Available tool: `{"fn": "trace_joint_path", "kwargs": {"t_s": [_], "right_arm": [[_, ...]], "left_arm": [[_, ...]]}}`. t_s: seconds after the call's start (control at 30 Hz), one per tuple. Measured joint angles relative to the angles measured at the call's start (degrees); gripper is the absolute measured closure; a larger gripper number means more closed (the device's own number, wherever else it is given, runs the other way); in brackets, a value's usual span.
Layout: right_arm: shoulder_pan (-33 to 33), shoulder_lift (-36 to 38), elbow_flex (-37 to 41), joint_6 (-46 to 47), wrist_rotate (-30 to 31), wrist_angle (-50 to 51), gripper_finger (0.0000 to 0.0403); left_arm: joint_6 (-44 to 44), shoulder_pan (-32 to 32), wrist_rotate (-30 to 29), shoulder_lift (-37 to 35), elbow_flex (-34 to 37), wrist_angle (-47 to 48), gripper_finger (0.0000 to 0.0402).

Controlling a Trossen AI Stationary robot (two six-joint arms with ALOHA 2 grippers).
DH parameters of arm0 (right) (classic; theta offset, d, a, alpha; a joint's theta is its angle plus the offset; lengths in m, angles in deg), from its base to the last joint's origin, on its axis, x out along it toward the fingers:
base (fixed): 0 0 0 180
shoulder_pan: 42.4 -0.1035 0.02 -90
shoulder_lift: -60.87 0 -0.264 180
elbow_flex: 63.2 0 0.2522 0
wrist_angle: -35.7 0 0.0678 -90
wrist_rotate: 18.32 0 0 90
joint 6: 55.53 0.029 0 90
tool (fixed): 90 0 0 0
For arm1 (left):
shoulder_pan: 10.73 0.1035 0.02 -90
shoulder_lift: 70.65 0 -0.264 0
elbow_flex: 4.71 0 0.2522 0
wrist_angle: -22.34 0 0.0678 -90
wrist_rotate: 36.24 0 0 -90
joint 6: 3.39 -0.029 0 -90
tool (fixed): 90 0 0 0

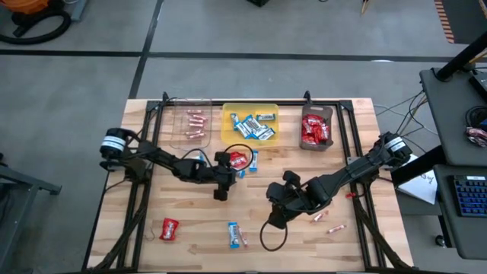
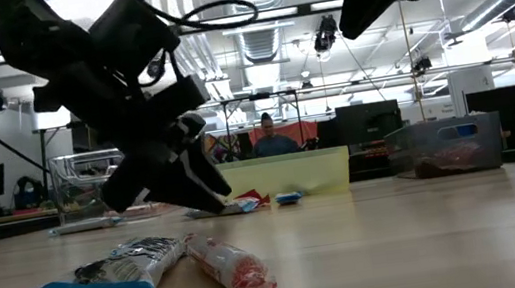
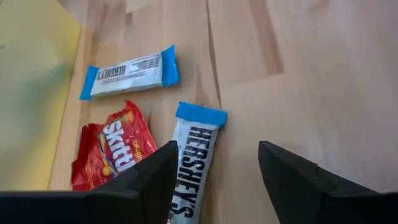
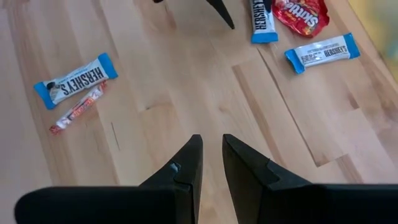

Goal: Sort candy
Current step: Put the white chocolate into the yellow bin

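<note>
My left gripper (image 1: pixel 233 174) is low over the table's middle, its fingers open. A blue-and-white bar (image 3: pixel 193 165) lies flat on the wood between them, close against one finger (image 3: pixel 152 177). Whether that finger touches it, I cannot tell. Beside the bar lie a red packet (image 3: pixel 115 152) and a second bar (image 3: pixel 127 73). My right gripper (image 1: pixel 274 218) hangs above the table right of centre. Its fingers (image 4: pixel 211 152) stand a narrow gap apart with nothing between them. Off to its left lie a bar (image 4: pixel 74 81) and a pinkish stick (image 4: pixel 78 111).
Along the far edge stand a clear tray (image 1: pixel 190 125) with pink sticks, a yellow tray (image 1: pixel 228 114) with bars and a dark tray (image 1: pixel 329 114) with red packets. Loose candy lies near the front: a red packet (image 1: pixel 169 228), a bar (image 1: pixel 236 234) and sticks (image 1: pixel 327 222).
</note>
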Motion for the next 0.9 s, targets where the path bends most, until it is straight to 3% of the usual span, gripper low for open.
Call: {"fn": "trace_joint_path", "kwargs": {"t_s": [0.53, 0.9], "right_arm": [[0.0, -0.07, 0.2, -0.04, 0.02, -1.15, 0.0346], [-0.24, -0.07, 1.05, -0.02, 0.02, -1.51, 0.0346]], "left_arm": [[1.04, 3.45, 1.34, 2.02, 0.0, -0.1, 0.0211], [3.41, 4.49, 17.92, 1.69, 0.0, 0.59, 0.0212]]}}
